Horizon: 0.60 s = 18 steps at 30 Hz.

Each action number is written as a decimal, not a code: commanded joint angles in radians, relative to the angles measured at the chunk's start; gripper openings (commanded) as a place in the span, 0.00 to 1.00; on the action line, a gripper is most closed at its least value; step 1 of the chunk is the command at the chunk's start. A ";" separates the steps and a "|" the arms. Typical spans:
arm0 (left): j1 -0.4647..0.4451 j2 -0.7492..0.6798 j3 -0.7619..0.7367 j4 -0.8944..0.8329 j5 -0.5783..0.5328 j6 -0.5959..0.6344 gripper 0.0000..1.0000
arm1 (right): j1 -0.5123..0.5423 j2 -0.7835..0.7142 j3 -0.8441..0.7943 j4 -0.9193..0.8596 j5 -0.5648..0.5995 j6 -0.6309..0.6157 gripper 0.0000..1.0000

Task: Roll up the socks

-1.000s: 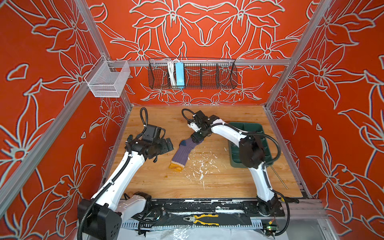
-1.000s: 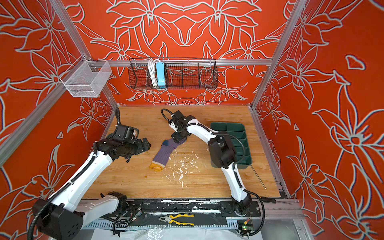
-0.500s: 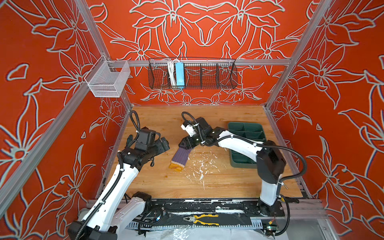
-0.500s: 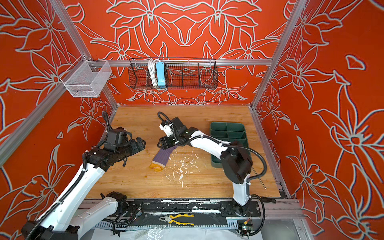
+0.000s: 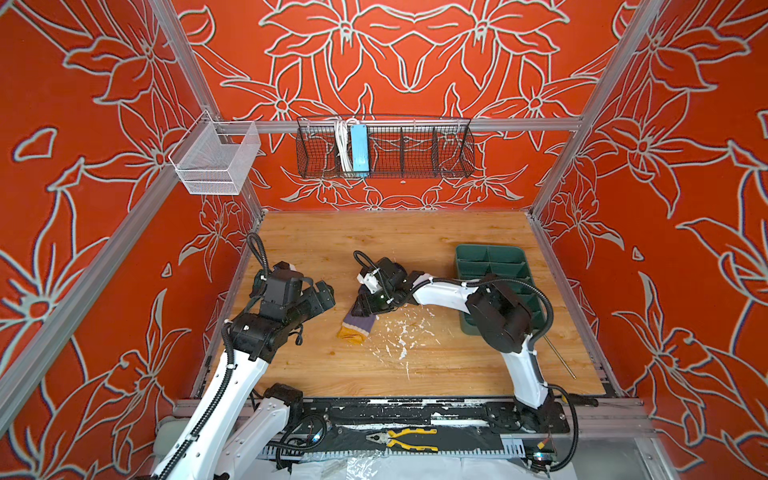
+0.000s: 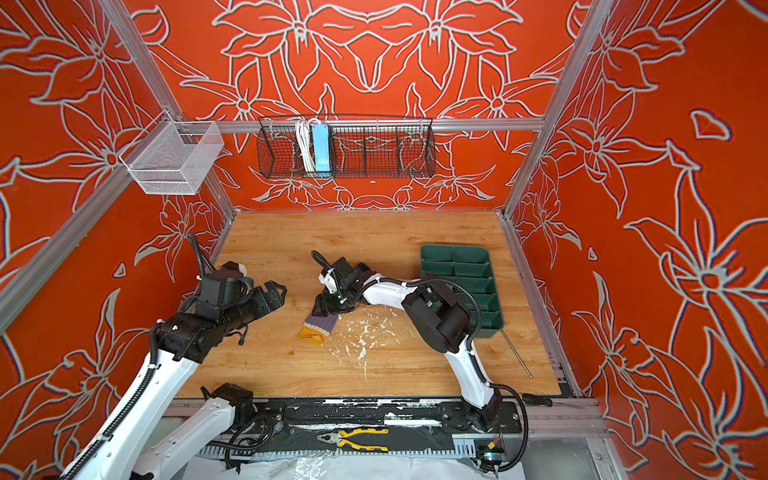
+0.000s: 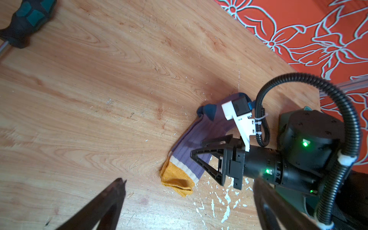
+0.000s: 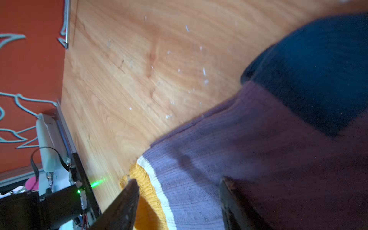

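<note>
Finds the right claw (image 5: 365,305) with jaws apart, tips down on the ribbed middle of the purple sock (image 5: 359,326). Locates that sock flat near the middle of the wooden surface (image 5: 374,241), mustard cuff (image 7: 176,179) toward the near edge, teal heel (image 7: 209,111) beyond the claw. Finds the left claw (image 5: 322,295) spread wide, holding nothing, clear of the sock and off to its left. Notes white flecks (image 5: 399,336) just right of the cuff, a green tray (image 5: 494,257) farther right, a screwdriver (image 7: 23,20) well apart.
</note>
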 commanded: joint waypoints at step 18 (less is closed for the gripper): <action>-0.120 -0.074 -0.036 0.282 0.236 0.688 0.99 | -0.092 -0.302 -0.081 -0.354 -0.131 -0.392 0.68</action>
